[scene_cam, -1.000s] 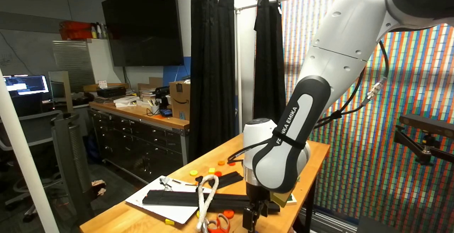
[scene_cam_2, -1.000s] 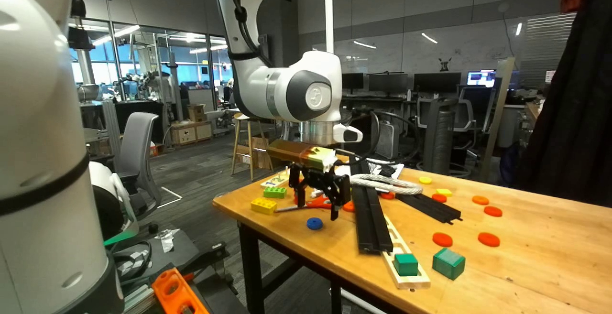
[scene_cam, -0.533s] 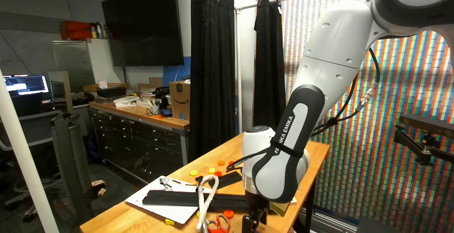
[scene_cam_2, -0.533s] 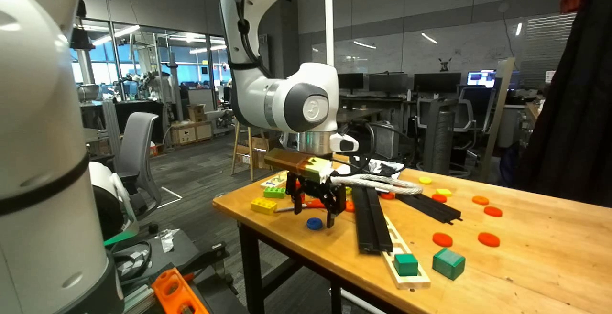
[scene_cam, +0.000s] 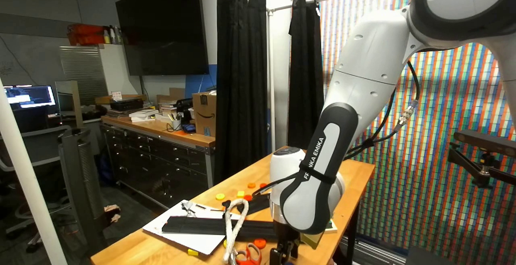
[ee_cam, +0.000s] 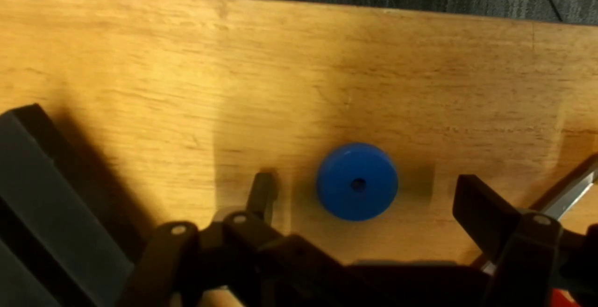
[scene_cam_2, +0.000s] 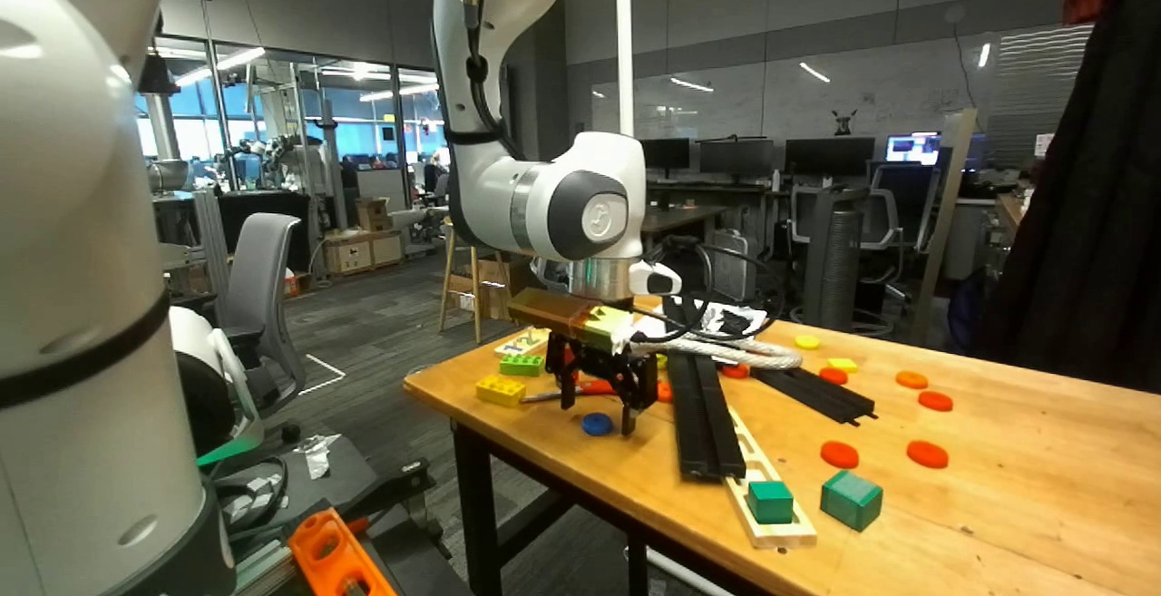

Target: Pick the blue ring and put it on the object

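Note:
The blue ring is a thick disc with a small centre hole. It lies flat on the wooden table and also shows in an exterior view. In an exterior view only a sliver of the blue ring shows at the bottom edge. My gripper is open and empty. Its fingers stand on either side of the ring with gaps on both sides, wider on the right in the wrist view. The fingertips are low over the table; I cannot tell if they touch it. Which thing is the target object is unclear.
A black track piece lies left of the gripper in the wrist view. Scissors lie on the right. The table edge is near. Yellow and green bricks, a number board and rope lie around.
The arm has come down, bringing the open gripper lower until its fingers straddle the blue ring. In the last half second it shifted only slightly. The ring has not moved.

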Motion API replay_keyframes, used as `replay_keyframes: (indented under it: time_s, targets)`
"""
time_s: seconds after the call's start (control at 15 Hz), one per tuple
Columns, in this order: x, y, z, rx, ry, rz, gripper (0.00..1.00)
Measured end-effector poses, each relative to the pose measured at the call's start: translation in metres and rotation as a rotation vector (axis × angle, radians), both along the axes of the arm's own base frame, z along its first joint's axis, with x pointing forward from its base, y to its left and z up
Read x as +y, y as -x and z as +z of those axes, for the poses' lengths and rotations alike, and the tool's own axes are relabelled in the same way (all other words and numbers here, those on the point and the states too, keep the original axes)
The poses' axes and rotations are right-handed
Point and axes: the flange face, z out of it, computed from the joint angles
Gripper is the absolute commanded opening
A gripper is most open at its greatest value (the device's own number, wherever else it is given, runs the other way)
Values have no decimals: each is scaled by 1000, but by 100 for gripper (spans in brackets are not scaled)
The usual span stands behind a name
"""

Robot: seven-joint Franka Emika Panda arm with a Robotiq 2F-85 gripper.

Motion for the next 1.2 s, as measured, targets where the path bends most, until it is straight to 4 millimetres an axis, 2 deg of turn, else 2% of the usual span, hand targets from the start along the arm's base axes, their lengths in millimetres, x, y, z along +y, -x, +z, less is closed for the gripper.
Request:
replay_keyframes:
  time_s: [0.33,0.4,0.47,0.6,0.8,1.0,1.2]
  targets:
    - [1,-4,-6,6,-2,-1,100]
    - [1,-4,-6,6,-2,-1,96]
    - [1,-4,-6,6,-2,-1,74]
    - [1,-5,-6,5,-1,-2,70]
    - [-4,-7,-4,0,2,-9,45]
    - [-1,-7,-2,-7,1,-2,23]
    - [4,-7,-1,-8,1,9,25]
